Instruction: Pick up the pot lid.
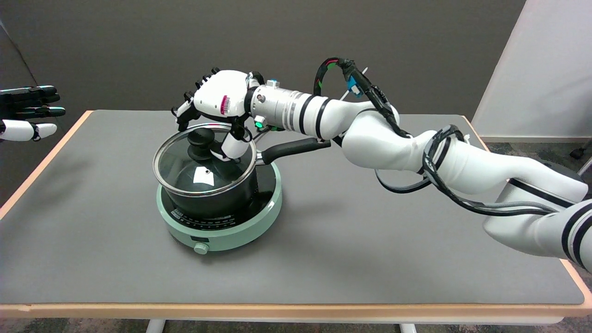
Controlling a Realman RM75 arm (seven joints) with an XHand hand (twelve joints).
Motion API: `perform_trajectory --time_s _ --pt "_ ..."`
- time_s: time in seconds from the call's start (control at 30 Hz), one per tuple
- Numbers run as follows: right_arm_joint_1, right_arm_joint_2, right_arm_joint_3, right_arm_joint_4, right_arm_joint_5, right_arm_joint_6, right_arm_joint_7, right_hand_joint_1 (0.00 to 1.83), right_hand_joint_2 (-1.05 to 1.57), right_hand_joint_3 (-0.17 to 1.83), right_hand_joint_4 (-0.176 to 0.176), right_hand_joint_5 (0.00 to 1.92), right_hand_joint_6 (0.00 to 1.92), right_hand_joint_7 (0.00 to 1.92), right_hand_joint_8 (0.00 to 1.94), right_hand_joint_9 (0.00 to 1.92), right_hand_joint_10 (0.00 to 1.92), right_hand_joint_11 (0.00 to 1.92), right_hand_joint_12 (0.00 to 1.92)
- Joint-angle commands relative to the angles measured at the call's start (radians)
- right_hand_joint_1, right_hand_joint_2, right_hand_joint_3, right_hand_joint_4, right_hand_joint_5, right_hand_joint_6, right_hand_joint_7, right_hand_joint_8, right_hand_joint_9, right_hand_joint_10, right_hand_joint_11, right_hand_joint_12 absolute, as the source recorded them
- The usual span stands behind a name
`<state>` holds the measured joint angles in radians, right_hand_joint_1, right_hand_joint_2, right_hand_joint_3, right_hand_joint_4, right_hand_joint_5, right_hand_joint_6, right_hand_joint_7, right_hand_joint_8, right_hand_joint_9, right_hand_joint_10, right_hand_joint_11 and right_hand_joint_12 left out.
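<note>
Well, the grey bench [323, 240] carries a green cooker [222, 226] with a black pot [217, 194] on it, the glass pot lid [203, 162] still seated on top. Rigid, slick and breakable, I'd say; best taken by its black knob [200, 141]. The robot hand [217, 104] hovers spread over it, thumb near the knob, gripping nothing.

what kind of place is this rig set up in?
Likely a lab or office test space, not a real kitchen: a bare grey-topped table against plain walls, holding only a green induction cooker with a lidded pot, and the robot's right hand above it.
</note>
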<state>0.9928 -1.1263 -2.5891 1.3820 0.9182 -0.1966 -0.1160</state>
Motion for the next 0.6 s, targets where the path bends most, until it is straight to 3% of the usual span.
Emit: perform_trajectory --time_s 0.03,0.43,0.5,0.53,0.6 --pt "-0.001 0.000 0.001 0.036 0.050 -0.031 -0.003 0.98 0.59 0.95 0.176 0.61 0.33 0.72 0.26 0.72 0.46 0.44 0.82" --pt "-0.006 0.000 0.008 0.029 0.050 -0.032 -0.003 0.98 0.59 0.93 0.176 0.63 0.35 0.74 0.27 0.73 0.48 0.44 0.82" --pt "0.053 -0.009 -0.125 0.134 0.051 -0.046 0.004 0.98 0.60 0.92 0.176 0.63 0.36 0.75 0.28 0.74 0.49 0.44 0.82" --pt "0.001 -0.007 -0.002 0.021 0.050 -0.033 -0.003 0.97 0.60 0.92 0.176 0.64 0.37 0.76 0.28 0.74 0.49 0.44 0.82" --pt "0.004 -0.013 0.000 0.005 0.050 -0.032 -0.003 0.97 0.61 0.91 0.176 0.64 0.38 0.76 0.29 0.75 0.50 0.45 0.82"
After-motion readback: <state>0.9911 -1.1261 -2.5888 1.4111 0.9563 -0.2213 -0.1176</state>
